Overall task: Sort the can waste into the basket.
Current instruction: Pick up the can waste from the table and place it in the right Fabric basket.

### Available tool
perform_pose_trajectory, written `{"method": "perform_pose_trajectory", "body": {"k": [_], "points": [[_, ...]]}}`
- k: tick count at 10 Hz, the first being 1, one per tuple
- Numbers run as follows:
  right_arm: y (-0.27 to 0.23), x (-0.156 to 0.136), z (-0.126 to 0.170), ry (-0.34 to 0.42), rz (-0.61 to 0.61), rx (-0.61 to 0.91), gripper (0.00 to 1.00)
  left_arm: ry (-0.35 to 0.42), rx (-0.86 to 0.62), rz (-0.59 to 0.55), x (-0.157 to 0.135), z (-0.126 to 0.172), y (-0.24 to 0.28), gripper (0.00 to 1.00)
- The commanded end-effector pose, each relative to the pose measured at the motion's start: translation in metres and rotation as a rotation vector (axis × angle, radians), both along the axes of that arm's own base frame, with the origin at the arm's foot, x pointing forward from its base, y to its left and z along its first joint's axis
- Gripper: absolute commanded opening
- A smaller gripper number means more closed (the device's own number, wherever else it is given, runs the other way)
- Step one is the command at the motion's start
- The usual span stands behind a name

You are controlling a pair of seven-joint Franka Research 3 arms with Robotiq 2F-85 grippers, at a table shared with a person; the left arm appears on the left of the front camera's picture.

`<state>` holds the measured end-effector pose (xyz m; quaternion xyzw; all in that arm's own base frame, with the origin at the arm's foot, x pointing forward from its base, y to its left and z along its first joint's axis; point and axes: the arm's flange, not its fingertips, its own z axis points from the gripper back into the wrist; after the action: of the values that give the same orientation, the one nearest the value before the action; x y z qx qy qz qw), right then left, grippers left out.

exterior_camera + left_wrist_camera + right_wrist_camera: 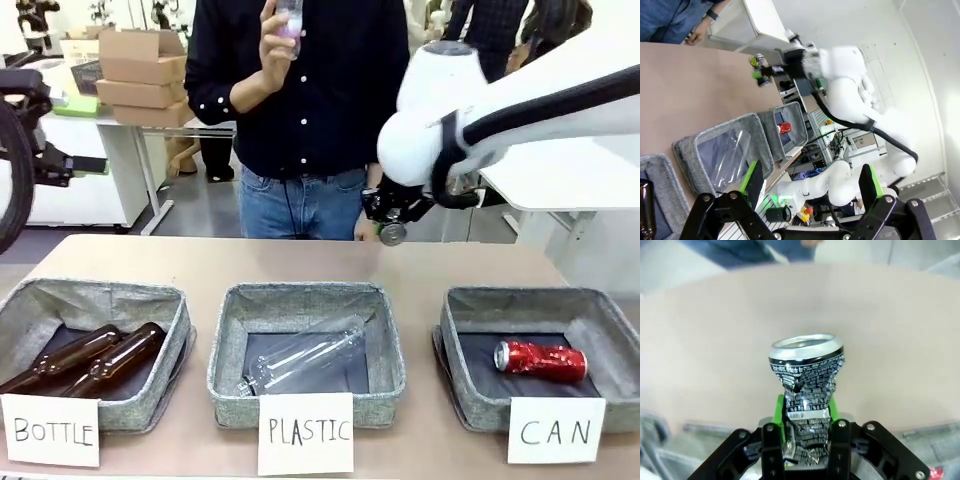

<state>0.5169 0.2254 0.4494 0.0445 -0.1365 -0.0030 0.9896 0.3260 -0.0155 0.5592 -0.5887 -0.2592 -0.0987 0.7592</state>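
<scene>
- can basket (pixel 470 310) near right, red can (pixel 540 360) already inside
- left gripper (pixel 810 185) fingers wide, holding nothing
- right gripper (pixel 807 440) clamped on crushed dark can (pixel 807 390), raised above far table edge; step: carry; next: move over can basket, release

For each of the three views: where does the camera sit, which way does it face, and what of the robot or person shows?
Front: between the arms, facing the person across three grey fabric baskets; right arm reaches in.
Left wrist: behind the open left gripper, looking along the table at the right arm.
Right wrist: behind the right gripper, shut on the crushed dark printed can.
Shared: the dented red can in the CAN basket.
</scene>
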Motion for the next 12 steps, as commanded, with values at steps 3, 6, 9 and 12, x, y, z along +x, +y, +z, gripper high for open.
{"method": "perform_pose_trajectory", "body": {"k": [3,6,9,12], "points": [[-0.080,-0.147,-0.002,0.178,0.281,0.072,0.00,-0.012,-0.015,-0.006,0.001,0.001,0.001,1.00],[-0.147,-0.205,-0.016,0.112,0.223,0.259,0.00,-0.012,-0.015,-0.006,0.001,0.001,0.001,1.00],[-0.196,-0.206,-0.021,0.091,0.103,0.375,0.00,-0.012,-0.015,-0.006,0.001,0.001,0.001,1.00],[-0.215,-0.214,-0.023,0.227,0.015,0.317,0.00,-0.012,-0.015,-0.006,0.001,0.001,0.001,1.00]]}}
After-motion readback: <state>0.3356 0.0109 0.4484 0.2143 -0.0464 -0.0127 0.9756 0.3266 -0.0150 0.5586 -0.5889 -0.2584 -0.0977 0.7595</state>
